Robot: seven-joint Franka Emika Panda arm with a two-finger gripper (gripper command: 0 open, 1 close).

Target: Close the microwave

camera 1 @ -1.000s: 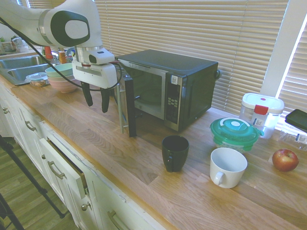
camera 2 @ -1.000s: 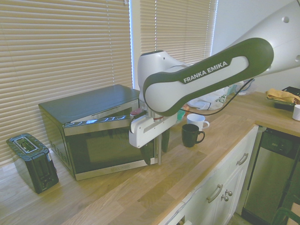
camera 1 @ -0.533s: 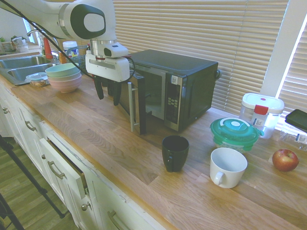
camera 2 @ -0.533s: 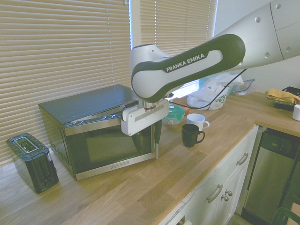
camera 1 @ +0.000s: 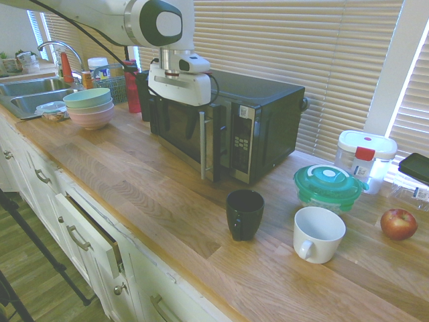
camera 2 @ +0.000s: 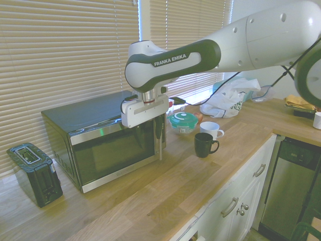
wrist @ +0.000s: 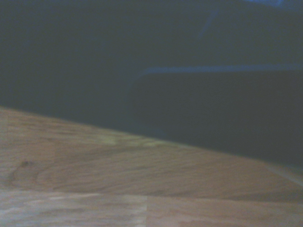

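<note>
In the last second I have swung the dark glass door with the vertical silver handle (camera 1: 202,144) from partly open to almost shut. The large black boxy microwave with stainless-steel front trim (camera 1: 231,124) stands on the wooden countertop (camera 1: 127,184), in front of the window blinds. The white two-finger gripper (camera 2: 158,128) now presses flat against the door front near the handle; its dark fingers hang down, spread apart. In the first exterior view the handle edge still stands slightly out from the button panel (camera 1: 240,144), so I judge one small push more is needed to latch it. The black mug (camera 1: 244,213) stands apart from the door.
</note>
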